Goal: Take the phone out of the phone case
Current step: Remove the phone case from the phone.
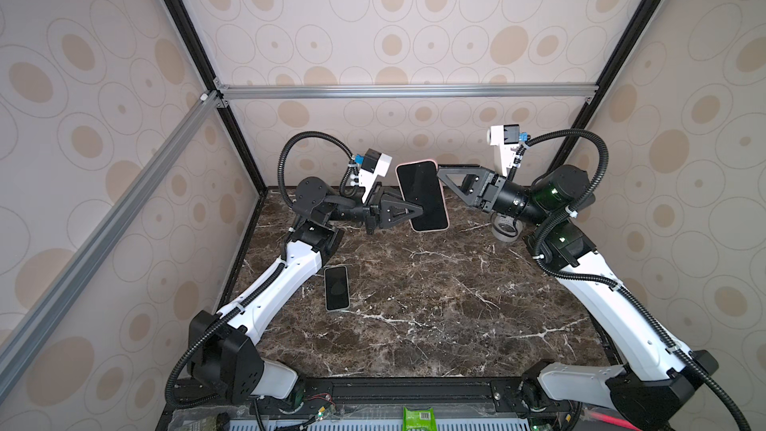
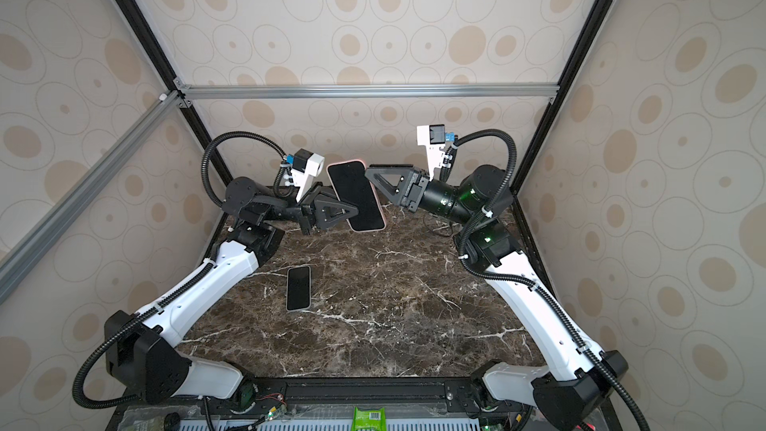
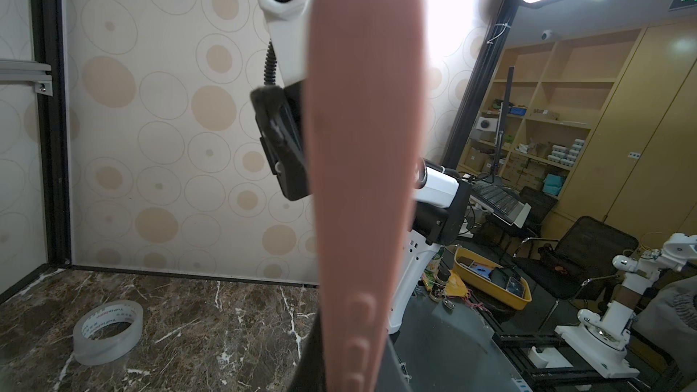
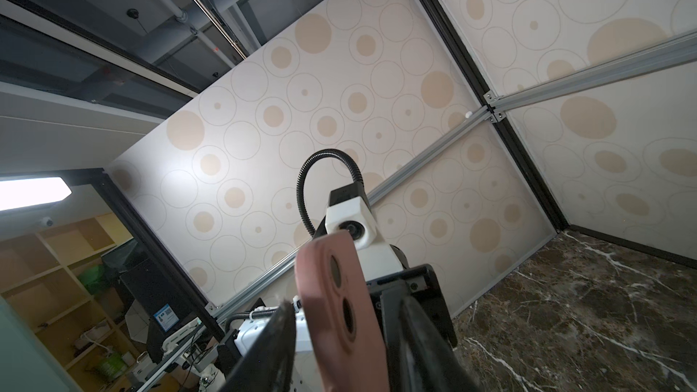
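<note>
A phone [image 1: 422,196] with a black screen sits in a pink phone case [image 1: 447,215] and hangs tilted in the air above the far side of the table, seen in both top views. My left gripper [image 1: 418,211] is shut on the case's lower left edge; in the left wrist view the pink side [image 3: 362,145] with raised buttons runs up from between my fingers. My right gripper [image 1: 439,172] stands open astride the upper right corner. In the right wrist view the pink back [image 4: 335,307] with two lens holes sits between my fingers [image 4: 271,341] with gaps on both sides.
A second phone [image 1: 336,288] with a pale rim lies screen up on the marble table [image 1: 435,304], near my left arm. A roll of clear tape [image 3: 107,331] [image 1: 505,230] lies at the far right under my right wrist. Patterned walls enclose three sides.
</note>
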Controlling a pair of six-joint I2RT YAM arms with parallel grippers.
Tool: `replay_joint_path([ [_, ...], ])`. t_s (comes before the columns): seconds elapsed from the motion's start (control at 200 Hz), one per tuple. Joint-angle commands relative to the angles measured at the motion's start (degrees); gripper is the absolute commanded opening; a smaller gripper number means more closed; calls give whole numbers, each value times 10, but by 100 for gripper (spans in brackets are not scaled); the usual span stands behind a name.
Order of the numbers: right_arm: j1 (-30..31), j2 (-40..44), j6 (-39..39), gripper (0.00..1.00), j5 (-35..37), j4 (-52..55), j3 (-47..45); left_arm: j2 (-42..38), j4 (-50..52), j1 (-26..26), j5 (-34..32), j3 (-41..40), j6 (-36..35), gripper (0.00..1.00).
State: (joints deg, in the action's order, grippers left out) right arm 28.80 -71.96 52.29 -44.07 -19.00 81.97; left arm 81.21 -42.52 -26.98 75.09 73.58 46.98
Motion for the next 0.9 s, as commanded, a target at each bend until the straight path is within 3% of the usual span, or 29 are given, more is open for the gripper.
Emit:
replay_joint_path([
  [0.0, 4, -6, 58, 43, -16, -88, 14, -19, 26, -7, -4, 37, -46, 0],
  [0.43, 12, -9, 59, 28, -11, -62, 8, -22, 45, -11, -4, 41, -63, 0],
  [0.895, 18, -2, 140, 0, 1, -84, -41, 5, 99, -5, 9, 86, -102, 0],
])
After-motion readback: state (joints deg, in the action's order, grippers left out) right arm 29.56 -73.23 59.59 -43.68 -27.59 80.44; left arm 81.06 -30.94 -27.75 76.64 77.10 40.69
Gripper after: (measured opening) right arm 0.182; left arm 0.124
